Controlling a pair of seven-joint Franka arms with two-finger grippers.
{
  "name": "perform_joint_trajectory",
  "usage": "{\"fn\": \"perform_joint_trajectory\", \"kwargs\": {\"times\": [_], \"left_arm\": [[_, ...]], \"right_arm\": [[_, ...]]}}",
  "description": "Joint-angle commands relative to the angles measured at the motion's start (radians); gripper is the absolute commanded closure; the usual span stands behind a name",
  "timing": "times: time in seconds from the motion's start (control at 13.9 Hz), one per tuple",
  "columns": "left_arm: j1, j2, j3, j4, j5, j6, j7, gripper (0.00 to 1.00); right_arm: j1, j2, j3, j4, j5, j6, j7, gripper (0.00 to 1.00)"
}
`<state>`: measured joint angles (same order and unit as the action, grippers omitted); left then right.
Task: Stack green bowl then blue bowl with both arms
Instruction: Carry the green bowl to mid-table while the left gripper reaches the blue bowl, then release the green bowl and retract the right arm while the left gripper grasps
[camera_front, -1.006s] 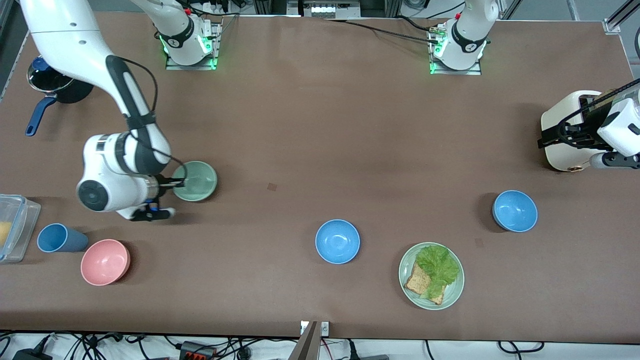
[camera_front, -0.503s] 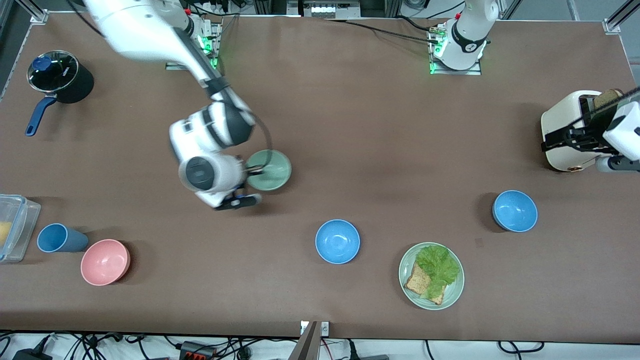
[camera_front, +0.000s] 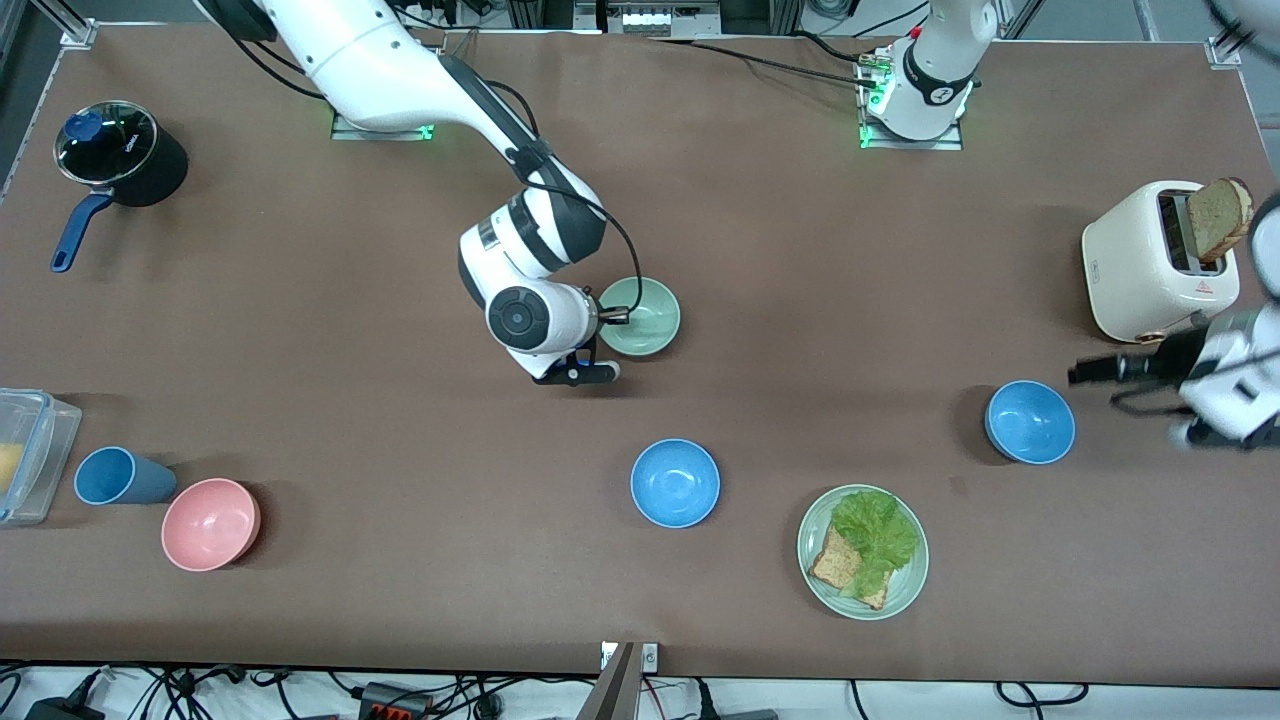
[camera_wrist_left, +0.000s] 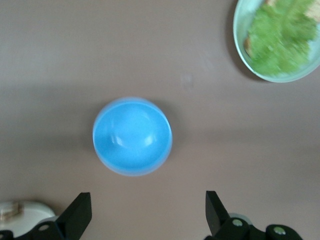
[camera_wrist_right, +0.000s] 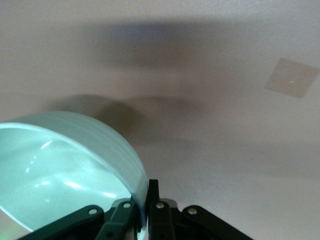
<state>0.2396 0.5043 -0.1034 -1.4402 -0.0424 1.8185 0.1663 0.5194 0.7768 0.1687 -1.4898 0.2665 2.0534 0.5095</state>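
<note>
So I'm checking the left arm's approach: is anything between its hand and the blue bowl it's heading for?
Nothing visible. The left hand hangs open above the table near the toaster, and the blue bowl lies in plain view between its fingers with bare table around it. The right hand holds the green bowl elsewhere.

Surface (camera_front: 760, 250): matt brown, cloth-like or felt-like, no glare. Green bowl (camera_front: 645, 312): smooth, plastic-looking, soft sheen with small highlights inside in the right wrist view. Blue bowl (camera_front: 1030, 421): smooth, semi-gloss, light spots on its inner wall in the left wrist view. Pink bowl (camera_front: 211, 523): same plain, smooth finish. Toaster (camera_front: 1150, 262): cream shell, smooth, slight gloss. Pot (camera_front: 120, 155): black body, glossy glass lid. Right hand (camera_front: 612, 318) and left hand (camera_wrist_left: 145, 220): black, matt, hard plastic look.
</note>
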Motion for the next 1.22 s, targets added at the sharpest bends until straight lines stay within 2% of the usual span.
{"fn": "perform_joint_trajectory", "kwargs": {"times": [0.0,0.07,0.14,0.29,0.43,0.57,0.72,0.93,1.15], "left_arm": [[0.047,0.160,-0.005,0.116,-0.010,0.088,0.198,0.00],[0.055,0.186,-0.005,0.124,-0.008,0.122,0.260,0.00],[0.070,0.209,-0.005,0.127,-0.010,0.152,0.298,0.00],[0.093,0.253,-0.005,0.127,-0.008,0.217,0.358,0.00],[0.105,0.283,-0.005,0.124,-0.010,0.228,0.415,0.00],[0.104,0.292,-0.005,0.115,-0.008,0.228,0.420,0.00],[0.099,0.310,-0.005,0.109,-0.007,0.217,0.420,0.00],[0.104,0.312,-0.007,0.066,-0.008,0.203,0.427,0.07],[0.144,0.306,-0.018,0.017,-0.030,0.205,0.432,0.14]], "right_arm": [[0.030,0.025,-0.008,0.022,0.016,0.011,0.070,0.67],[0.028,0.016,-0.009,0.025,0.014,0.007,0.107,0.17],[0.027,0.006,-0.009,0.032,0.008,0.001,0.141,0.00],[0.015,-0.094,-0.021,0.036,0.004,-0.059,0.170,0.00],[-0.007,-0.206,-0.084,0.042,-0.006,-0.152,0.161,0.00],[-0.036,-0.270,-0.136,0.083,-0.044,-0.214,0.138,0.00],[-0.085,-0.289,-0.167,0.143,-0.093,-0.281,0.104,0.00],[-0.194,-0.292,-0.173,0.256,-0.101,-0.369,0.012,0.00],[-0.297,-0.304,-0.176,0.264,-0.105,-0.380,-0.055,0.00]]}}
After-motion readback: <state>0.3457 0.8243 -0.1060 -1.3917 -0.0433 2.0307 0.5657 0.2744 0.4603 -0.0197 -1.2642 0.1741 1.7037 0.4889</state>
